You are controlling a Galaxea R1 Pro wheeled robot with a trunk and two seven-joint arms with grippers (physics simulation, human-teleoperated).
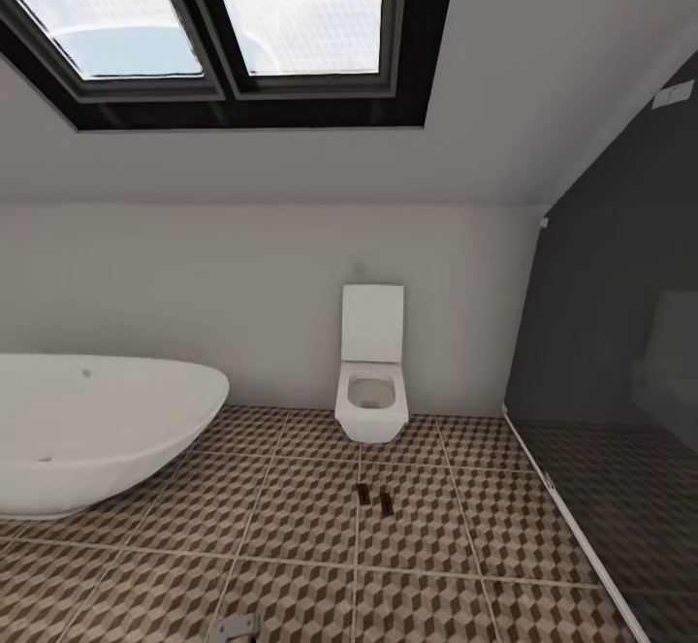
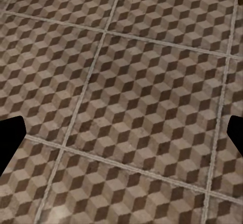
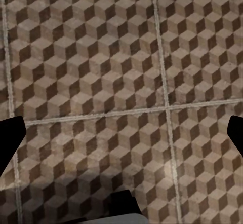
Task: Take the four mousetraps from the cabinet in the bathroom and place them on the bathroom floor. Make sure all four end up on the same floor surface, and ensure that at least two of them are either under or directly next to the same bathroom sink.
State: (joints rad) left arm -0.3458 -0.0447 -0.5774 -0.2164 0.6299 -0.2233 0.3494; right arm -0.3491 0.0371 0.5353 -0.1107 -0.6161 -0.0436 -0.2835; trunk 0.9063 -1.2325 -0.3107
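Your left gripper (image 2: 121, 133) and right gripper (image 3: 121, 133) hang with fingers spread wide and empty over the bathroom floor (image 1: 291, 517), dark fingertips (image 2: 11, 138) at each wrist view's edges, apparently between carries. Out ahead, two mousetraps (image 1: 363, 494) (image 1: 385, 500) lie flat, just beside each other on the cube-patterned tiles in front of the toilet (image 1: 371, 371), near no sink. A bathtub (image 1: 97, 425) sits left, beneath a skylight (image 1: 233, 22).

Two mousetraps (image 1: 374, 498) flat on bathroom floor (image 1: 291, 527)
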